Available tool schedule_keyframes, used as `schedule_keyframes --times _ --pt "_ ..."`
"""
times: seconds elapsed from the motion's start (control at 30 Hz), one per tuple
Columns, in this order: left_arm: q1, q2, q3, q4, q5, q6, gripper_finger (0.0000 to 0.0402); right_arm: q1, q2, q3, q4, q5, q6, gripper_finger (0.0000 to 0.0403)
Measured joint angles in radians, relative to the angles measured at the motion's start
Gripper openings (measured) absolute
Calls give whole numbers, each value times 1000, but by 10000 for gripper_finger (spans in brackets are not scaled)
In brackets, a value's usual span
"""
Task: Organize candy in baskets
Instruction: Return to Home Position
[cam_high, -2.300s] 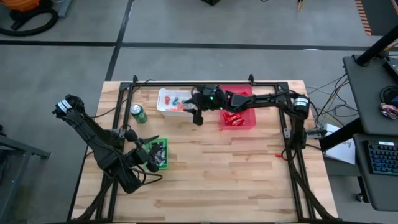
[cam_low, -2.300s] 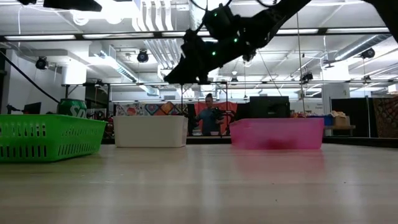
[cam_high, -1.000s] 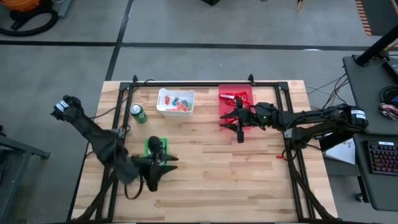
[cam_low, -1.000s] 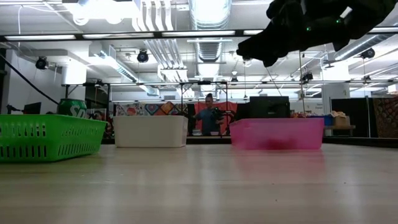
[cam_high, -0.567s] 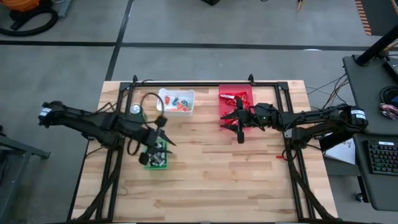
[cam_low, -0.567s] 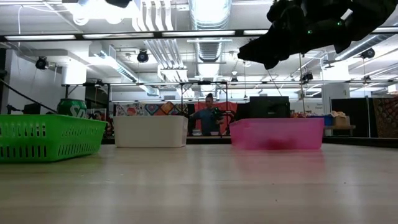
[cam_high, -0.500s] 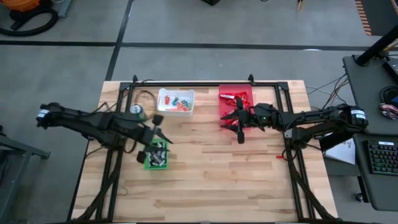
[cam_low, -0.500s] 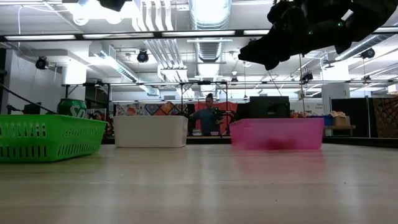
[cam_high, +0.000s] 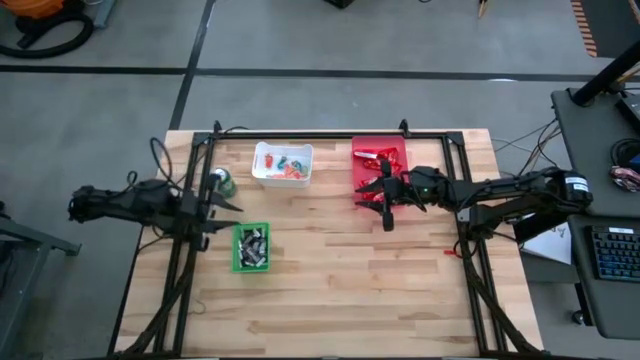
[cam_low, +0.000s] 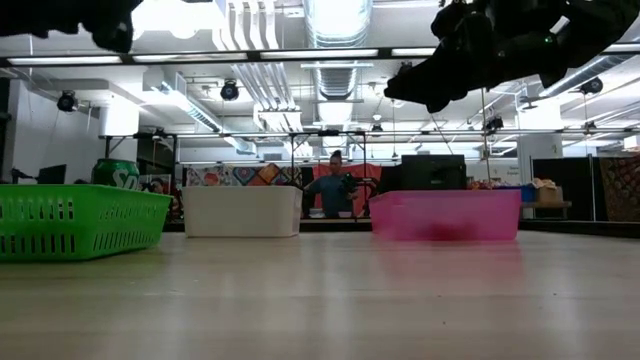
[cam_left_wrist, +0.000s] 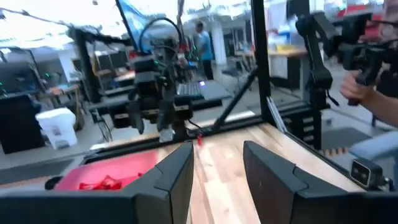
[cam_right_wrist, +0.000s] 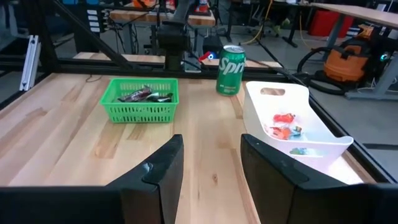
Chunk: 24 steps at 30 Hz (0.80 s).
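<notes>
Wood grain shows bare across most of the tabletop (cam_high: 330, 300), and what changed in the last half second is on my left side. The left gripper (cam_high: 222, 207) was over the green basket (cam_high: 236, 250) a moment ago. It has now drawn back to the tabletop's left edge and hangs there with its fingers (cam_left_wrist: 180, 168) spread and nothing between them. That leaves the green basket uncovered, toward the left edge about midway between the near and far edges, with the dark and silver mini bars (cam_high: 254, 243) lying in it.

The right gripper (cam_high: 385, 200) has not shifted over the past second. It hovers at the near rim of the red basket (cam_high: 398, 150), released and empty, well clear of the white basket (cam_high: 259, 166) it was reaching over two seconds back.

The orange and green pieces (cam_high: 288, 166) sit in the white basket by the far edge, left of centre. The red bars (cam_high: 372, 158) sit in the red basket, right of centre. I spot no loose candy on the wood, so I judge the sorting done and both arms simply on their way to rest.

The only writing I can read is on the green can (cam_right_wrist: 231, 70), standing between the white basket and the far-left corner. It shows "Spri", so I take it for Sprite.
</notes>
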Motion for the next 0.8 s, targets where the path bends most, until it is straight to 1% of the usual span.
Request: schedule_keyframes --times 0.2,0.47,0.7,0.8 --pt "0 -215 -116 -6 -6 -30 125 0 -33 -6 1 0 0 150" --pt "1 -188 -159 10 -7 -73 125 -1 -114 -47 3 -1 -5 150" --pt "1 -219 -261 132 -5 -91 125 -2 -220 -132 9 0 7 150" --pt "1 -218 -315 184 -5 -104 125 -3 -280 -189 49 0 15 150"
